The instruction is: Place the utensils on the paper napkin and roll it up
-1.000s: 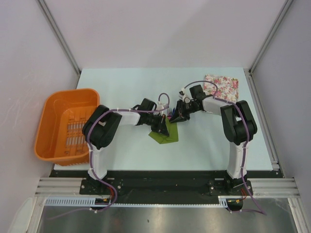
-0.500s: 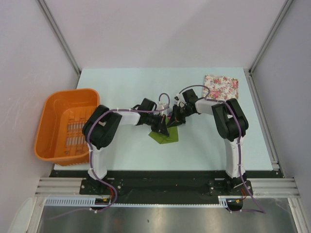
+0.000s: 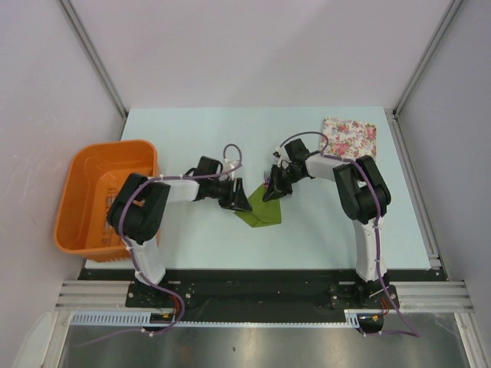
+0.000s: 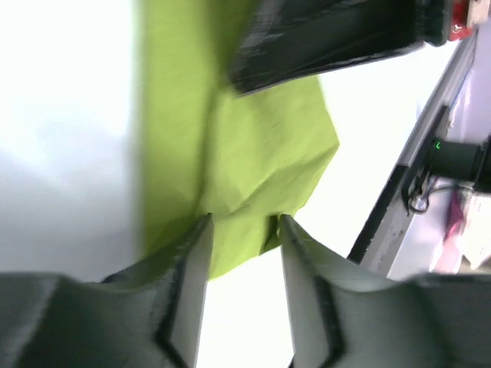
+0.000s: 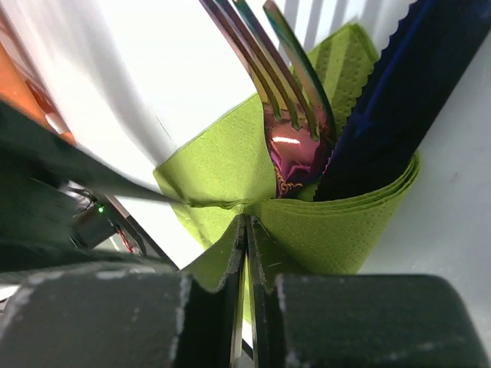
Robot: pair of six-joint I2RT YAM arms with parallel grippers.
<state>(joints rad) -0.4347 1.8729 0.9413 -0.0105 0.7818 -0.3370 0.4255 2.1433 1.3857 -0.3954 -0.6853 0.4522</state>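
Fork (image 5: 295,146) and knife (image 5: 383,130) sit wrapped in the green paper napkin (image 5: 337,222); right fingers (image 5: 236,257) pinch its fold, left fingers (image 4: 201,241) gape narrowly at its edge.

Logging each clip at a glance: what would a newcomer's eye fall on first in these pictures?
The olive-green paper napkin, in the centre of the top view, draws the eye first. In the right wrist view it curls around an iridescent fork and a dark blue knife, with the right hand pinched shut on its fold. The bright orange basket at the left edge stands out next.
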